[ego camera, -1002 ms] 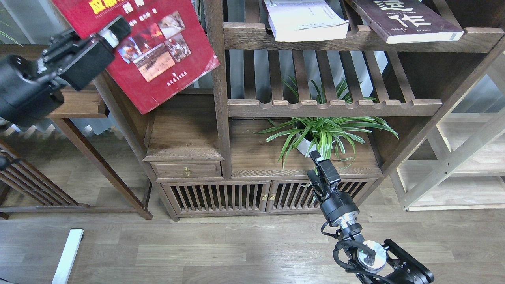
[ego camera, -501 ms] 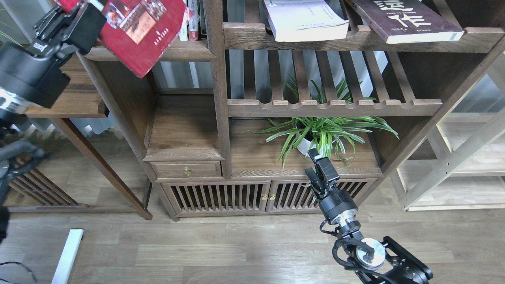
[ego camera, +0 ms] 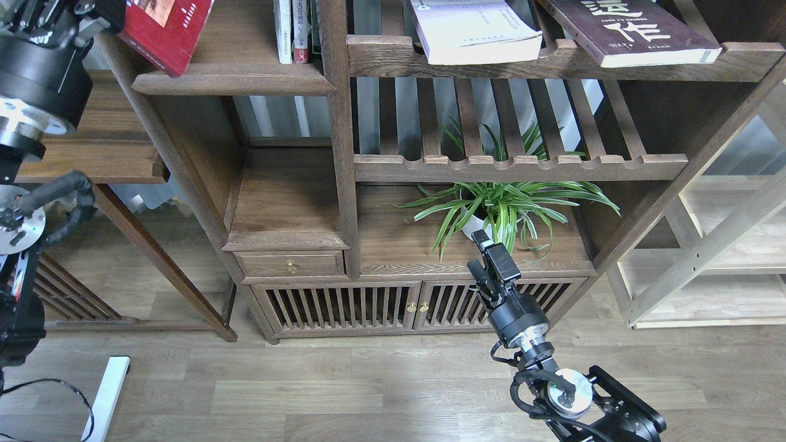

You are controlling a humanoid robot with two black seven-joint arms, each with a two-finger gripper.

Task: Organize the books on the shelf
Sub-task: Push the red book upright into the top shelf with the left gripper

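The red book [ego camera: 164, 32] is tilted at the top left, over the left end of the dark wooden shelf's [ego camera: 341, 159] upper board. My left gripper [ego camera: 92, 8] holds it at the frame's top edge, and most of the book is cut off. The pale white book [ego camera: 476, 34] and the dark brown book with white characters [ego camera: 632, 34] lie flat on the upper slatted rack. My right gripper [ego camera: 488, 244] hangs low in front of the cabinet top, empty. It is seen dark and lengthwise.
A few thin books [ego camera: 293, 31] stand upright on the upper left board. A potted spider plant [ego camera: 503, 209] sits under the lower rack, just behind my right gripper. A small drawer [ego camera: 288, 265], a wooden side table [ego camera: 110, 156] and pale frame shelving [ego camera: 724, 258] flank the shelf.
My left arm has lifted the red book up and left, from in front of the shelf's left bay to the upper board. My right gripper has drifted slightly left.
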